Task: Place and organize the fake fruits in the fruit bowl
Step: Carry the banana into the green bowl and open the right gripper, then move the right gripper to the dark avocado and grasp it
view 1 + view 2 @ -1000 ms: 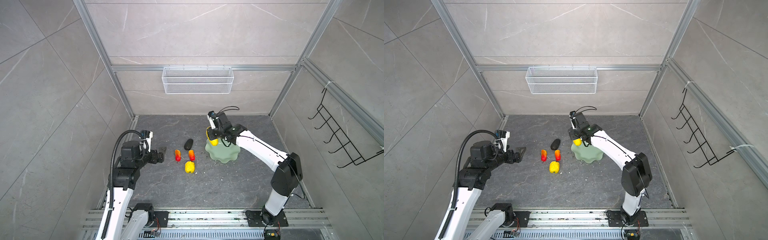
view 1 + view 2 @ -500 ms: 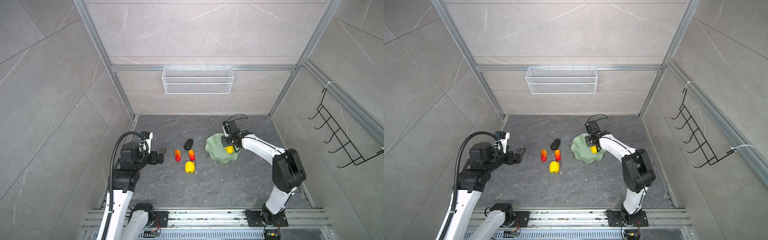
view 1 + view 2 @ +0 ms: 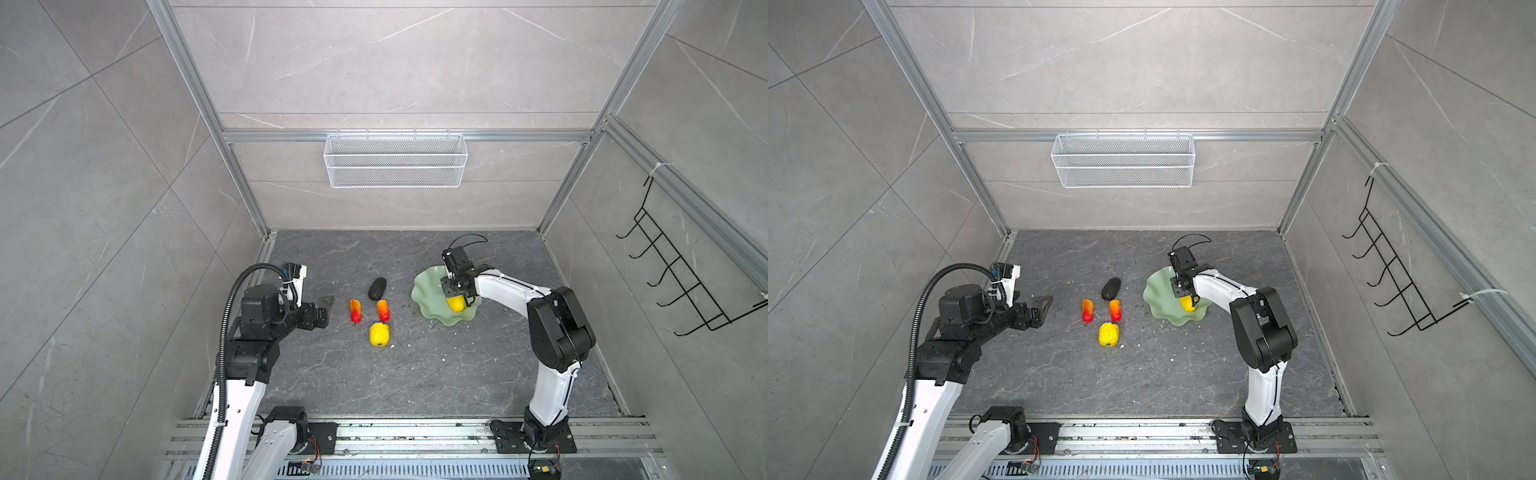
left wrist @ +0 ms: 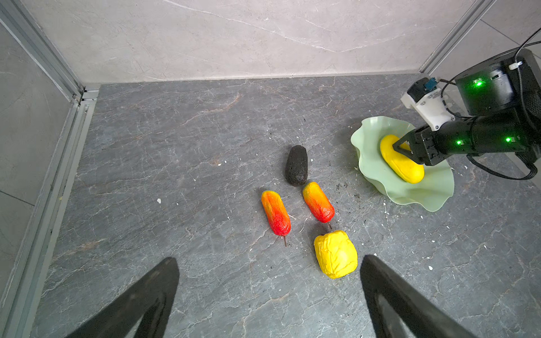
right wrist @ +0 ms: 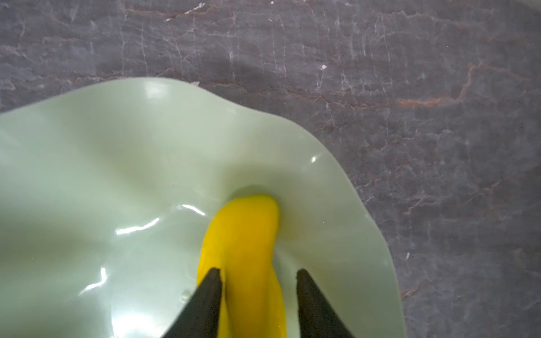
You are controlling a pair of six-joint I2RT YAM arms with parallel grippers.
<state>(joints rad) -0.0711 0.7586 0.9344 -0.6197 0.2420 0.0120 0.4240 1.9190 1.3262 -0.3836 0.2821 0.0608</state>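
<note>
Grey marbled bench (image 3: 415,374) sitting inside tiled booth. Long smooth yellow fake fruit (image 3: 456,304) lying in pale mint-green scalloped fruit bowl (image 3: 430,291), toward bench's right edge. Right pincer (image 5: 258,272) straddling its end, jaws parted, no longer gripping. A second ago it was clamping fruit above bowl rim.

Four pieces waiting mid-bench, leftward of bowl, long axes running roughly front-to-back:
- dark blackish oval (image 3: 377,288), nearest bowl
- two red-orange tapered pieces (image 3: 355,311) (image 3: 382,310)
- lumpy round yellow piece (image 4: 335,254), just ahead of left pincer (image 4: 270,259)

Left pincer hanging wide open, unmoved.

Wire basket (image 3: 395,166) hung on back wall (image 3: 395,62). Black hook rack (image 3: 681,258) on right wall (image 3: 706,124). White specks (image 4: 159,200) on grey floor (image 3: 415,374).
</note>
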